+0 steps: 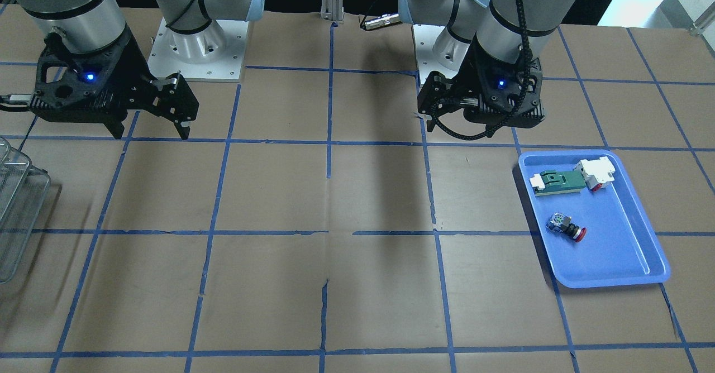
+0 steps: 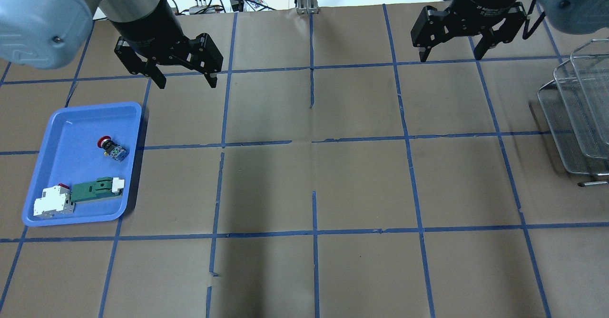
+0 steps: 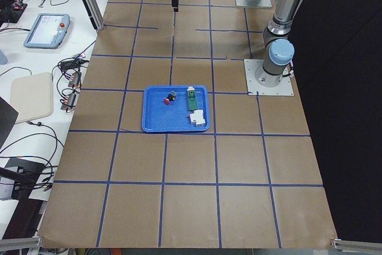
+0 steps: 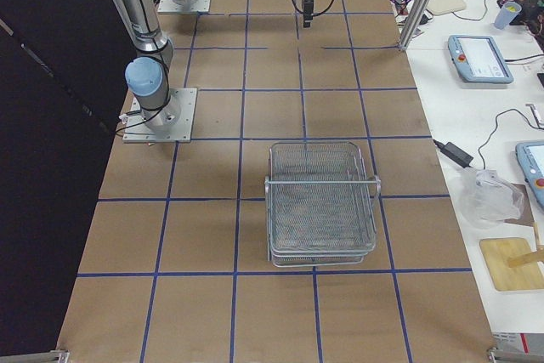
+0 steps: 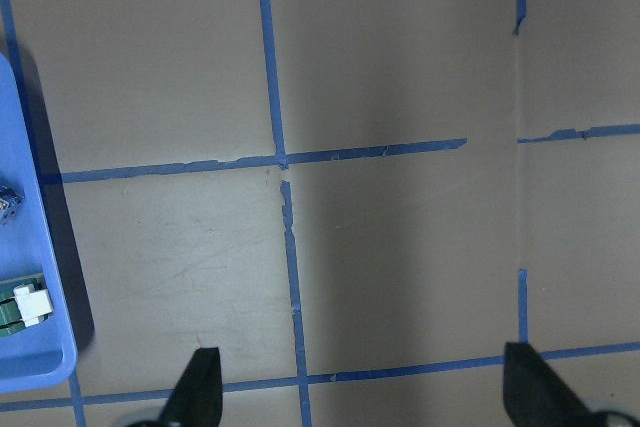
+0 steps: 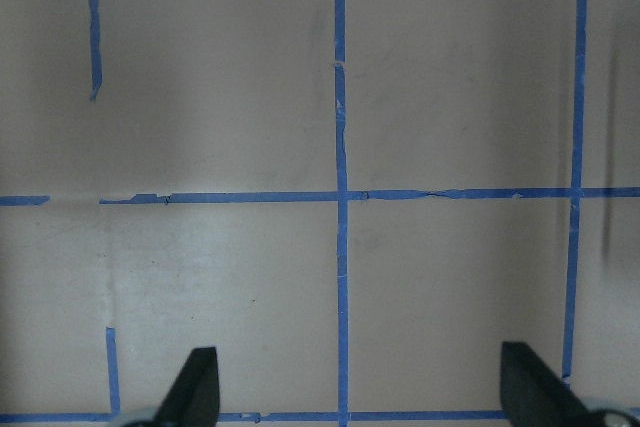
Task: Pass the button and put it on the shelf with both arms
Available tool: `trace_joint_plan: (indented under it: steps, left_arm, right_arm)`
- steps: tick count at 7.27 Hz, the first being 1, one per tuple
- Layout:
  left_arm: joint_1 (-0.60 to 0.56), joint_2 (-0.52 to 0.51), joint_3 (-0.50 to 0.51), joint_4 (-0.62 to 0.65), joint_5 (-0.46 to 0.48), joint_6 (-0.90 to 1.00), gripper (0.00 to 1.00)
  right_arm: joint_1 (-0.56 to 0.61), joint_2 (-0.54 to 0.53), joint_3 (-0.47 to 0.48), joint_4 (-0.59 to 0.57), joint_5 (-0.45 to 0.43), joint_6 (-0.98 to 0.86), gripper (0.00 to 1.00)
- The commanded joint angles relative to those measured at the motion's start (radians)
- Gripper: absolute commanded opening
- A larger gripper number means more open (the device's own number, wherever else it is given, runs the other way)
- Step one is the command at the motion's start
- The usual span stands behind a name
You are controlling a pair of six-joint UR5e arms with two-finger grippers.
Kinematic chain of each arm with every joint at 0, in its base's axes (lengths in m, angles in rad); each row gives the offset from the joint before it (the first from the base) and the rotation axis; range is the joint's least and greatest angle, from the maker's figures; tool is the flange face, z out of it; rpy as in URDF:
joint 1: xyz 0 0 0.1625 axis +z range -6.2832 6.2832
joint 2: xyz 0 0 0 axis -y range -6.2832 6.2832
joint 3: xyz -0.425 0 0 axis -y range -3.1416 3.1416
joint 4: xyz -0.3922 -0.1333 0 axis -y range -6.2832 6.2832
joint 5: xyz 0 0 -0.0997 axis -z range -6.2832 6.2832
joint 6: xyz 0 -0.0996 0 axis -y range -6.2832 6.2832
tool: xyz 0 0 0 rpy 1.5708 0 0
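Left pincer (image 2: 187,84), right pincer (image 2: 449,58) spread, button (image 2: 112,147) in tray (image 2: 71,161), side view shows whole shelf (image 4: 321,182)

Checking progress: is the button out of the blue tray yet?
No, the button lies inside the blue tray, near its edge.

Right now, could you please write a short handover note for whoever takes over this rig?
Left end effector: open, empty, hanging above the table beyond the blue tray.
Right end effector: open, empty, hanging above the table near the shelf.
Button: lying on its side in the blue tray, on the robot's left.
Shelf: at the table's right end, nothing on it.
Done: nothing yet.
Left: pick up the button with the left arm, pass it to the right arm, place it on the shelf.
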Motion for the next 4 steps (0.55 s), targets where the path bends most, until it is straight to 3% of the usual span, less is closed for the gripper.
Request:
trace_joint_plan:
  steps: [1, 4]
  left_arm:
    - [0.002, -0.003, 0.000, 0.006, 0.004, 0.007, 1.00]
    - [0.054, -0.007, 0.003, 0.009, 0.008, 0.077, 1.00]
  right_arm:
    - [0.001, 0.000, 0.000, 0.000, 0.001, 0.001, 1.00]
    - [0.001, 0.000, 0.000, 0.000, 0.001, 0.001, 1.00]
